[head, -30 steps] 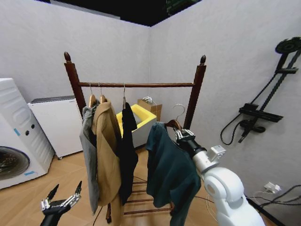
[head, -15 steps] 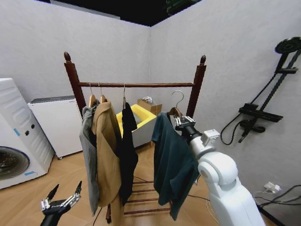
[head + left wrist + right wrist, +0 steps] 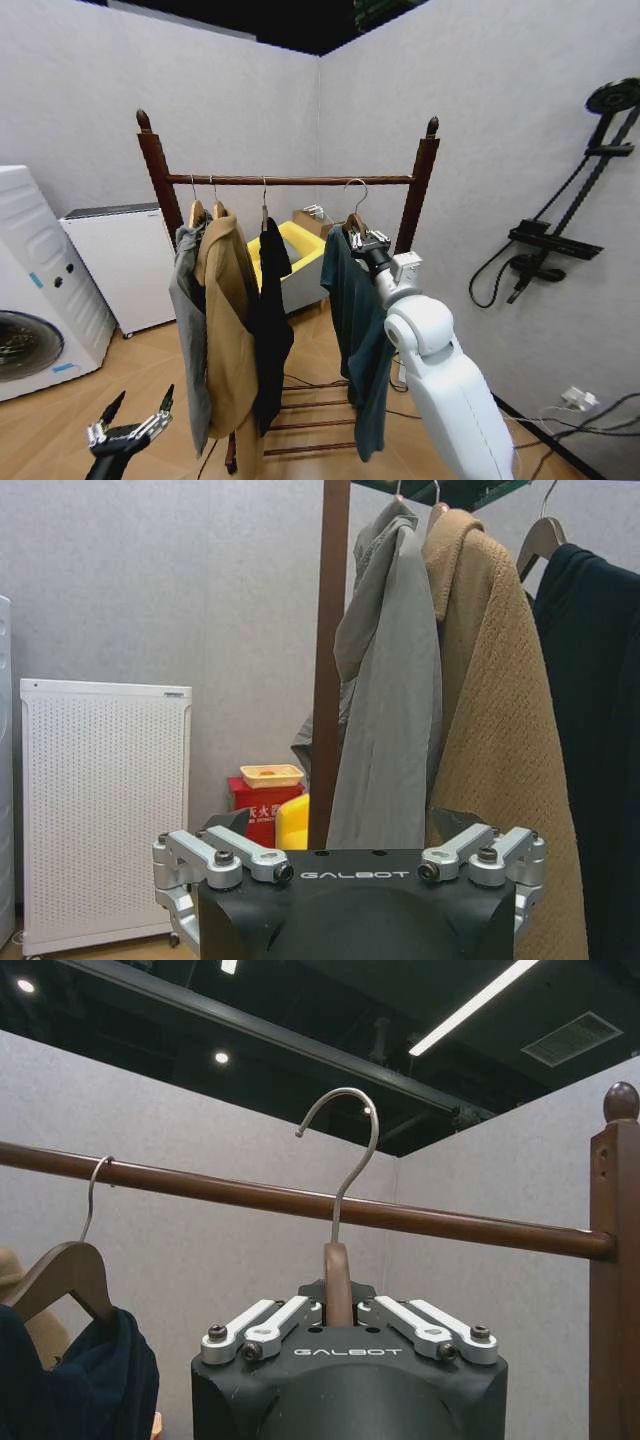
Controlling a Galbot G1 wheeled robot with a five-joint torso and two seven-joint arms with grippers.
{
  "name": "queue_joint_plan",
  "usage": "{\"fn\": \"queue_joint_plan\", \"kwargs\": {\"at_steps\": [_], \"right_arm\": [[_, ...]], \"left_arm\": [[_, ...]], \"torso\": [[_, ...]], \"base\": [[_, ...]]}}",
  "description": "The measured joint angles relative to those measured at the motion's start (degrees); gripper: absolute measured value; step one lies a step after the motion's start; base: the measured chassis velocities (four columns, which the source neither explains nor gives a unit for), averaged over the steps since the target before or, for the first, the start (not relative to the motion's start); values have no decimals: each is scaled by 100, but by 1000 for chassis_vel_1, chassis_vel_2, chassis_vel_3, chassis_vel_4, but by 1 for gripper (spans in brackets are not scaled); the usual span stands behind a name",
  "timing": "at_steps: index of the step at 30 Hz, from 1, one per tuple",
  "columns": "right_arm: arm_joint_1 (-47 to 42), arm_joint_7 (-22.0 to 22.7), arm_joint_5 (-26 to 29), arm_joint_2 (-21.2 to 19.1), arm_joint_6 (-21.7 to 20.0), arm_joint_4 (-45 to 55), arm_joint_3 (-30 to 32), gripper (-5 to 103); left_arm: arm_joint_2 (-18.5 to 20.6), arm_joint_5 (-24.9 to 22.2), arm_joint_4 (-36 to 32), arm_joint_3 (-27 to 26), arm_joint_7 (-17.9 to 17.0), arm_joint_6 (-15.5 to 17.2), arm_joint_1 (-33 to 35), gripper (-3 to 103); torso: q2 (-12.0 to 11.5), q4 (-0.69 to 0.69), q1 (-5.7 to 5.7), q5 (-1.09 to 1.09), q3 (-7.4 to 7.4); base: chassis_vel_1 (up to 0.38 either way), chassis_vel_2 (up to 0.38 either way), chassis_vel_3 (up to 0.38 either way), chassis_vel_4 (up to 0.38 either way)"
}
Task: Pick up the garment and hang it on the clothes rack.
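The garment (image 3: 358, 330) is lifted but not yet hung: its wooden hanger (image 3: 337, 1282) is up by the right end of the clothes rack (image 3: 425, 180), with the metal hook (image 3: 345, 1145) at bar height and, judging from the right wrist view, not yet over the bar. Hooking on and letting go remain. The right gripper (image 3: 366, 244) pinches the hanger's neck between its fingers, the garment draping below it. The left gripper (image 3: 128, 432) waits low at near left, fingers spread.
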Motion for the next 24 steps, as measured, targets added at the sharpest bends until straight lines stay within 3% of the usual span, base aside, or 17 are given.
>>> {"fn": "queue_joint_plan", "kwargs": {"at_steps": [6,12,24], "right_arm": [[297,-192,-16,86,81,-365,-191,10],[683,-615,-70,254,441,-1059,-362,10],[1362,-619,-235,567,500,-1573,-722,10]], "left_arm": [[0,0,0,0,0,0,0,100],[0,0,0,0,0,0,0,100],[0,0,0,0,0,0,0,100]], "torso": [[0,0,0,0,0],[0,1,0,0,0],[0,1,0,-1,0]], "base": [[0,0,0,0],[0,0,0,0],[0,0,0,0]]}}
